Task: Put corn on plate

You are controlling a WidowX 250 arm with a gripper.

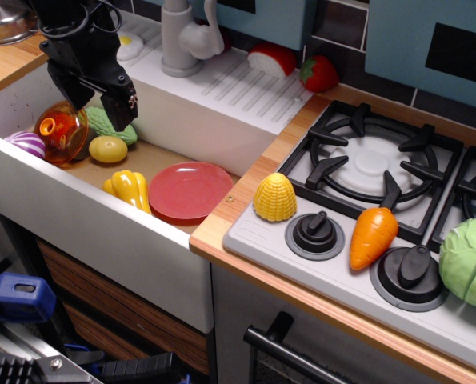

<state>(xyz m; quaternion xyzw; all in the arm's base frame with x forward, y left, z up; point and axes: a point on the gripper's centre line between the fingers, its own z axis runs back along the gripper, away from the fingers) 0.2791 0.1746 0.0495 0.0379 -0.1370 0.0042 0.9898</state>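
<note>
The corn (274, 197) is a short yellow dome with bumpy kernel rows. It stands upright on the grey stove's front left corner, next to the sink. The red plate (190, 190) lies flat and bare on the sink floor, just left of and below the corn. My black gripper (98, 108) hangs over the far left of the sink, well left of both. Its fingers are spread apart and hold nothing.
In the sink lie a yellow pepper (130, 188), a small yellow oval fruit (108, 149), an orange transparent bowl (62, 132), a green vegetable (110, 124) and a purple striped item (28, 144). A carrot (374, 236) and green cabbage (470, 264) lie on the stove. The faucet (182, 36) stands behind.
</note>
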